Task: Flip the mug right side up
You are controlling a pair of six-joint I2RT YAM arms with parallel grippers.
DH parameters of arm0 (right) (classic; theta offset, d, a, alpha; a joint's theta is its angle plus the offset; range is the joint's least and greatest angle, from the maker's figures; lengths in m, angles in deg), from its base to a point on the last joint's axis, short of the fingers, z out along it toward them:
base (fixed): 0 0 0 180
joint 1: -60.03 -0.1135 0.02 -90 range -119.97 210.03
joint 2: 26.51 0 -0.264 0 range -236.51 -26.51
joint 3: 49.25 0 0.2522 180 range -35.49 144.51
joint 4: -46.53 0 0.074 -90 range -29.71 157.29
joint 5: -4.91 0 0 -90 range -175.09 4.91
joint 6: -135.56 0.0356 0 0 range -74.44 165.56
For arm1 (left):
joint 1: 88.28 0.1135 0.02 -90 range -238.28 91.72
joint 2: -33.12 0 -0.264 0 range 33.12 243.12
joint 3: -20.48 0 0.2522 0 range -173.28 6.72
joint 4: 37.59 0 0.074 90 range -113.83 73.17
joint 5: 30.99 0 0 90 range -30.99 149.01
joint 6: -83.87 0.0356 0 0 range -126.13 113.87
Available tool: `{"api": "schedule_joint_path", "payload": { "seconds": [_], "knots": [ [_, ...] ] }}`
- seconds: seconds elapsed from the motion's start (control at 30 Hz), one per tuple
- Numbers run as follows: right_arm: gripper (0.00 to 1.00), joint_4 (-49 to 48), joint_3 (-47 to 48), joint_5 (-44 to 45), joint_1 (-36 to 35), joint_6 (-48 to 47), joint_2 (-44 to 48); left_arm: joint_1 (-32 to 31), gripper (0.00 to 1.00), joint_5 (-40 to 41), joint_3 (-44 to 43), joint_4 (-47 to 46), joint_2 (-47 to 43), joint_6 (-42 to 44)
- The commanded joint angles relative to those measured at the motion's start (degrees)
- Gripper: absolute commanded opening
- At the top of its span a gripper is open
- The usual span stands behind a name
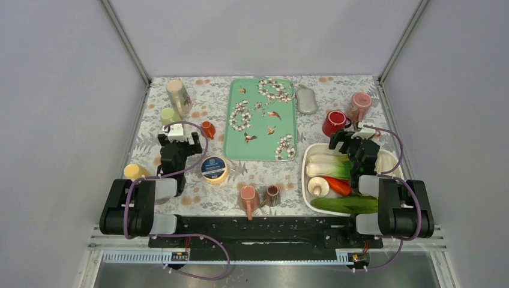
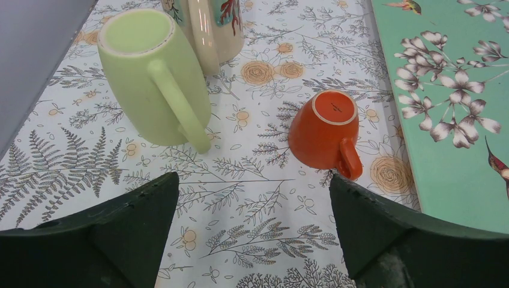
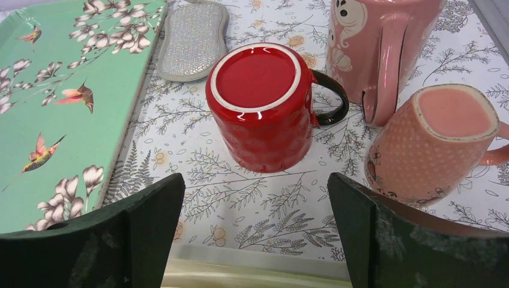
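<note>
Plainly both hands gape wide and empty: the right hand faces a red mug, the left hand a small orange mug, and which is meant I cannot tell. Each stands on the tabletop just ahead of its hand, long axis vertical, mouth down, base up. Glazed ceramic, I judge: rigid, slick, chippable, so pinch across the body, clear of the handle.

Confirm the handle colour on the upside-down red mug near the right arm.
Black handle on the red mug; it shows best in the right wrist view.
</note>
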Motion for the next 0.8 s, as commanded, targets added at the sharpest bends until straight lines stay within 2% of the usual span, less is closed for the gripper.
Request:
{"api": "schedule_joint_path", "payload": {
  "seconds": [0.0,0.23,0.33,0.43,0.5,0.6,0.67,0.77],
  "knots": [
    [0.99,-2.9,-0.1,1.2,0.0,-0.6,-0.1,0.3,0.99,-0.8,-0.9,-4.4,-0.4,-0.8],
    [0.99,-3.4,-0.4,0.8,0.0,-0.6,-0.1,0.3,0.99,-1.1,-0.9,-4.3,-0.4,-0.8],
    [0.99,-3.6,-0.4,-1.1,0.0,-1.2,0.1,0.4,0.99,-6.8,-2.9,1.2,-3.0,1.0],
    [0.99,-2.6,-0.6,-1.3,0.0,-1.3,1.8,0.4,0.99,-12.9,-12.0,20.6,-8.0,4.1],
    [0.99,-1.4,-0.6,-1.2,0.0,-1.2,3.4,0.4,0.99,-17.6,-16.0,28.0,-9.1,8.8],
    [0.99,0.0,-0.8,-3.7,0.0,-2.0,5.5,0.4,0.97,-26.2,-22.8,43.7,-9.7,23.6],
    [0.99,2.3,-0.3,-6.1,0.0,-3.1,7.2,0.3,0.95,-31.9,-29.2,58.7,-9.7,35.2],
    [0.99,7.3,1.2,-8.4,0.0,-3.8,9.9,-0.6,0.9,-38.5,-39.3,81.4,-9.8,47.0]
  ]
}}
